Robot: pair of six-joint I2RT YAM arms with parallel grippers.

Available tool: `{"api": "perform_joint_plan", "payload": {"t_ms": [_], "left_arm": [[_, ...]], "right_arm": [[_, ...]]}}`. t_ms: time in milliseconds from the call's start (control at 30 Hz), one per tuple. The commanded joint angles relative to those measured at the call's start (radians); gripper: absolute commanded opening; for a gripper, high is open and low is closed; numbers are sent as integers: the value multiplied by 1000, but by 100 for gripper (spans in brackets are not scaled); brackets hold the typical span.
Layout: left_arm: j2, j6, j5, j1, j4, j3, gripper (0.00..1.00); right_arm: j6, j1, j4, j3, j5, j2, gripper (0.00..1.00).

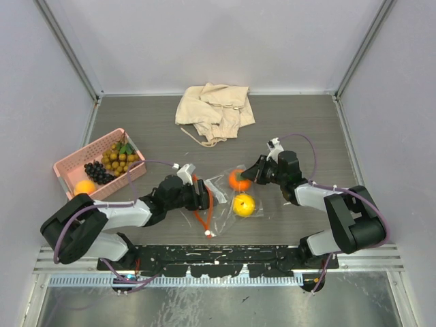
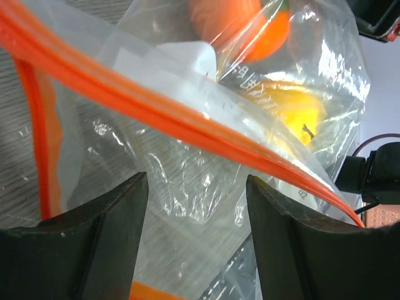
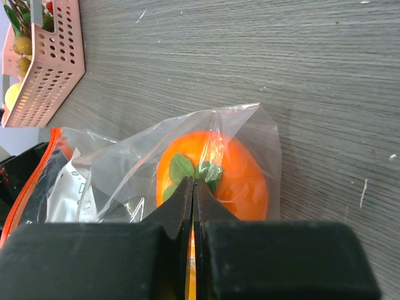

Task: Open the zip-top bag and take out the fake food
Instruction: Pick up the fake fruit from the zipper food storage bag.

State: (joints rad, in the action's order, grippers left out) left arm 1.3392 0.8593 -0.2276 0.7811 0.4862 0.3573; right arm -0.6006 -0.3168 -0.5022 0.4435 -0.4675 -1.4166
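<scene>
Clear plastic zip-top bag (image 1: 222, 196) between grippers.
Left gripper (image 2: 194, 187) released at its orange zip (image 2: 156, 107); right gripper (image 3: 194, 182) clenched on film over round orange fruit (image 3: 245, 182).

Both arms stretch forward and bend inward, wrists low, pointing toward each other. The left claw (image 1: 204, 195) holds its two dark fingers (image 2: 106, 244) well parted; the right claw (image 1: 246, 176) has its black fingertips (image 3: 180, 205) pressed tight together.

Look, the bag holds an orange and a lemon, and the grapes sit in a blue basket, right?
No: the basket is pink, not blue, as the top view shows. The orange and lemon are in the bag, the grapes in the basket.
</scene>
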Motion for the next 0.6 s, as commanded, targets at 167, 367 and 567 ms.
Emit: {"api": "perform_joint_plan", "payload": {"t_ms": [167,367,567], "left_arm": [[67,24,40,22,165,48,73],[54,37,64,25,183,29,73],[27,46,86,27,201,7,73]], "right_arm": [[10,-7,-90,-38,-79,1,4],[-23,-4,-306,-161,-59,236,24],[5,33,-128,-129,103,315,37]]}}
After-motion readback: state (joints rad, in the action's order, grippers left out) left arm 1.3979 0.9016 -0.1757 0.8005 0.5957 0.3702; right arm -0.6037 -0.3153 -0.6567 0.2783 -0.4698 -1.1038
